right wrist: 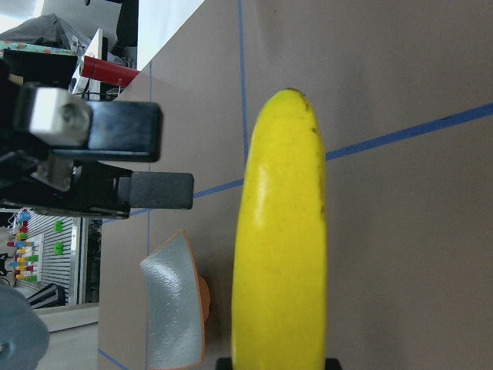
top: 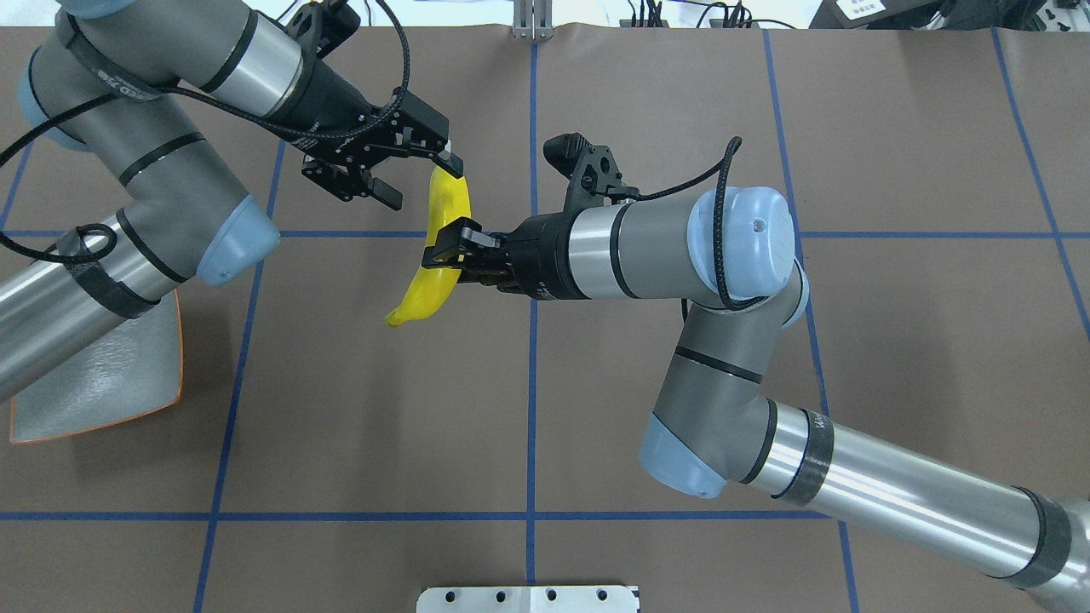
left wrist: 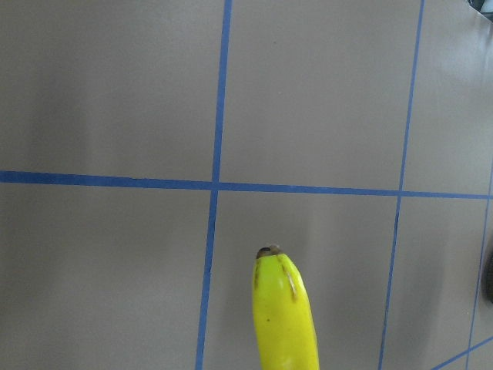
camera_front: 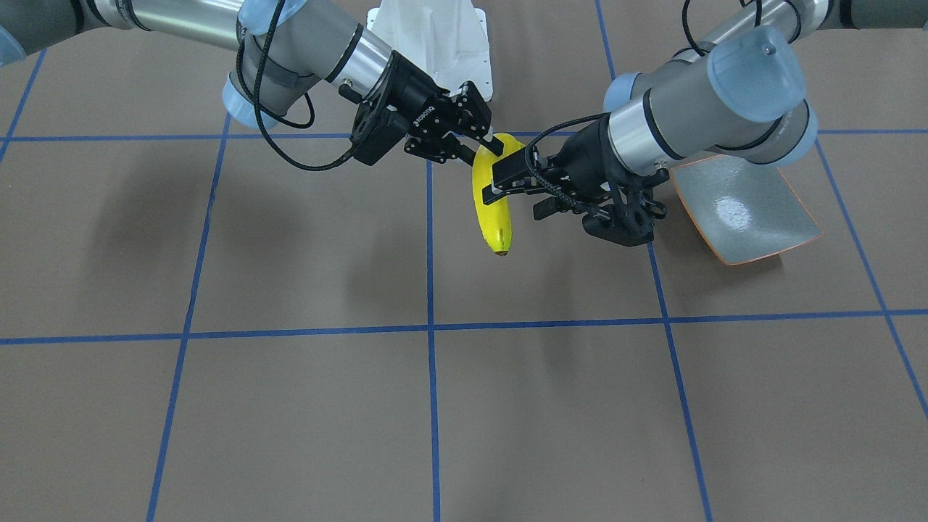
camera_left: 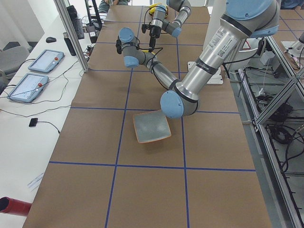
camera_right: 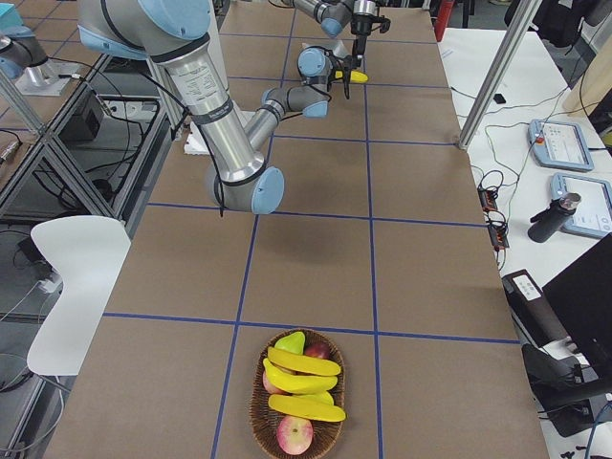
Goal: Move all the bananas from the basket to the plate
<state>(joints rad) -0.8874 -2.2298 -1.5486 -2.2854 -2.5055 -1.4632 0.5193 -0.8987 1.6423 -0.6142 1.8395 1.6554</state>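
Observation:
A yellow banana (camera_front: 496,217) (top: 421,289) hangs level above the table. My right gripper (top: 443,254) (camera_front: 484,151) is shut on its middle, one finger above and one below. In the right wrist view the banana (right wrist: 281,231) rises from between the pads. My left gripper (top: 424,184) (camera_front: 518,190) points down over the banana's far end, open and not closed on it. Its wrist view shows only the banana's tip (left wrist: 285,316). The grey-green plate (top: 102,375) (camera_front: 747,210) lies under the left arm. The basket (camera_right: 256,411), with more bananas (camera_right: 306,409), stands at the table's right end.
The basket also holds apples (camera_right: 295,435) and a pear (camera_right: 292,342). The robot's white base mount (camera_front: 435,43) sits behind the grippers. Side tables beyond the table's edge carry teach pendants (camera_left: 28,86) and cables.

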